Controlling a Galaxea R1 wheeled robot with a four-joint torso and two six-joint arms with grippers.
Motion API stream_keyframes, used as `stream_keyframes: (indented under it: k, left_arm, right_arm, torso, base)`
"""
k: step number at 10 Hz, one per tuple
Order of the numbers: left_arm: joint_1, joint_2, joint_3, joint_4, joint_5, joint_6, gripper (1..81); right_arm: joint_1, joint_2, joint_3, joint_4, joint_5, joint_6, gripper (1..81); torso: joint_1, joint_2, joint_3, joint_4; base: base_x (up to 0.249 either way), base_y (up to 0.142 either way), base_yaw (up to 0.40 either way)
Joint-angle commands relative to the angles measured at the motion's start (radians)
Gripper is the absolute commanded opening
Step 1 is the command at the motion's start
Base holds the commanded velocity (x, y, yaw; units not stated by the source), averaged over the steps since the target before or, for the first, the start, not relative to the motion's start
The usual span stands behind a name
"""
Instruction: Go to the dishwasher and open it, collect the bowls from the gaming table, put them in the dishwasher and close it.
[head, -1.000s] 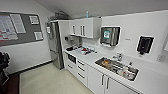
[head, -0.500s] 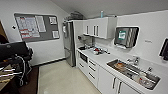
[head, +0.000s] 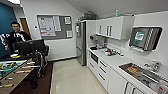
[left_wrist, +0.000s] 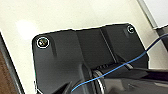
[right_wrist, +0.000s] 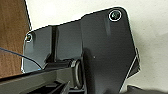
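Gripper states: can't tell from either wrist view; risk is clipping the person (head: 17, 37) or foosball table (head: 11, 73) while driving toward the counter (head: 113, 61).

One tall stainless-steel refrigerator (head: 81, 42) stands at the far end of the kitchen run. Beside it runs one long white countertop (head: 117, 61), and in that countertop, well away from the refrigerator, sits one steel sink (head: 141, 72) with one chrome tap (head: 153, 66). One grey pinboard (head: 53, 26) hangs on the wall on the refrigerator's other side, with several papers on it, too blurred to count. One dark-framed dispenser (head: 145, 38) is mounted on the wall above the countertop. One person (head: 16, 35) stands across the room from the refrigerator, behind one dark monitor (head: 30, 46). One table-football table with a green field (head: 11, 72) stands near that person.
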Motion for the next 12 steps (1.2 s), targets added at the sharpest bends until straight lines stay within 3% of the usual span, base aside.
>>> stream_keyframes:
  k: [1, 12]
  left_arm:
    - [-0.041, -0.002, 0.001, 0.018, 0.047, 0.003, 81.1]
    - [-0.046, 0.009, -0.020, 0.022, 0.049, 0.003, 81.1]
  right_arm:
    - [0.052, 0.007, -0.011, -0.008, -0.047, -0.011, 81.1]
    - [0.052, 0.029, -0.029, -0.021, -0.048, -0.013, 81.1]
  torso:
    - [0.000, 0.000, 0.000, 0.000]
    - [0.000, 0.000, 0.000, 0.000]
  base:
    - [0.000, 0.000, 0.367]
    - [0.000, 0.000, 0.367]
